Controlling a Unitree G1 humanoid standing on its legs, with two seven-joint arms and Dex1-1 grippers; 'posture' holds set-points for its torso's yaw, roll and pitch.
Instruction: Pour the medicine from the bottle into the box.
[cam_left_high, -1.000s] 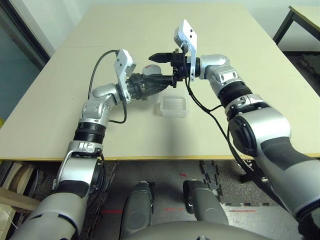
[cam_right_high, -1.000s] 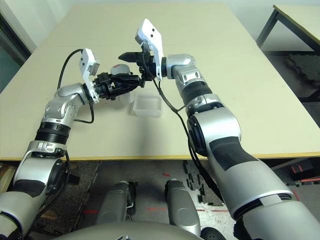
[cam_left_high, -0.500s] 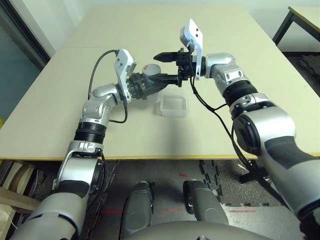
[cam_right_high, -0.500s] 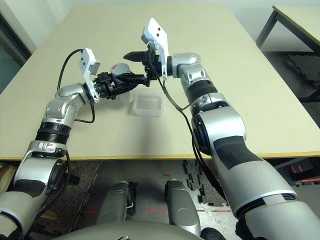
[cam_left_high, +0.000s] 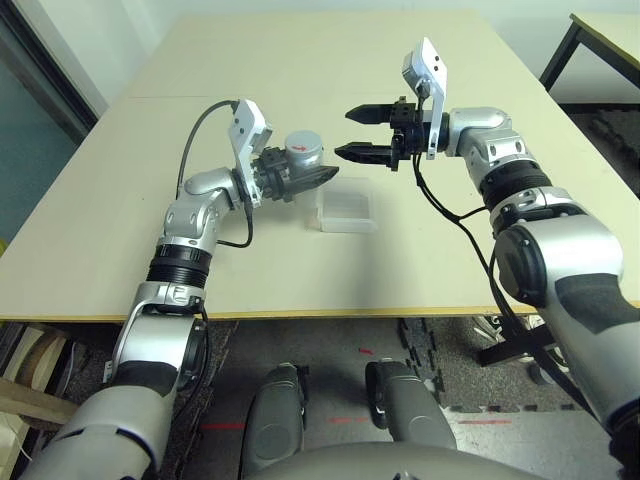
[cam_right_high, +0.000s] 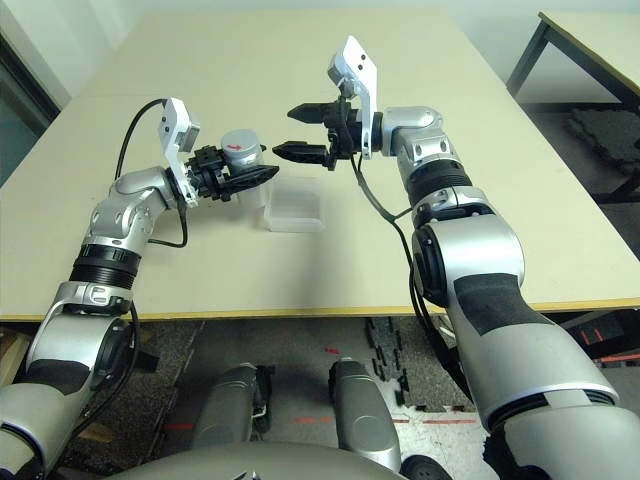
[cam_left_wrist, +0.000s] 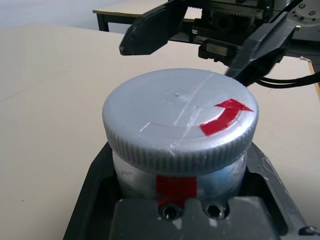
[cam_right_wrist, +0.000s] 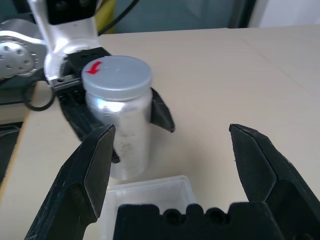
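Silver robot forearms, two: left forearm (cam_left_high: 165, 330) and right forearm (cam_left_high: 530, 240), each reaching over the near edge of the counter (cam_left_high: 450, 275), which is broad, pale beige and straight-edged, with a yellowish-brown near rim.

Box (cam_right_high: 295, 225): small, shallow, square, clear translucent plastic with rounded corners. Lies flat on the counter, open side up, just beside the bottle, toward the robot's right and a little nearer the robot.

Left gripper (cam_right_high: 270, 160): two black tapered fingers, closed around the bottle, one on either side, pointing toward the robot's right.

Bottle (cam_right_wrist: 125, 145): whitish cylinder, gripped upright by the left fingers. A red patch (cam_left_wrist: 176, 189) shows on its side below the cap. Whether its base touches the counter, cannot tell.

Cap (cam_left_wrist: 165, 110): grey disc, ribbed edge, red curved arrow on top, light scratches. Seated on the bottle's mouth.

Right gripper (cam_left_high: 341, 133): two black tapered fingers, wide open, nothing between them. Held above the counter, pointing toward the robot's left, apart from bottle and cap.

White camera brackets, one per wrist: left bracket (cam_left_high: 245, 135), right bracket (cam_left_high: 427, 75), with black cables trailing.

Second table (cam_left_high: 612, 32): beige top, dark legs, beyond the counter at the far right.

White wall (cam_left_high: 330, 5): behind the counter's far edge.
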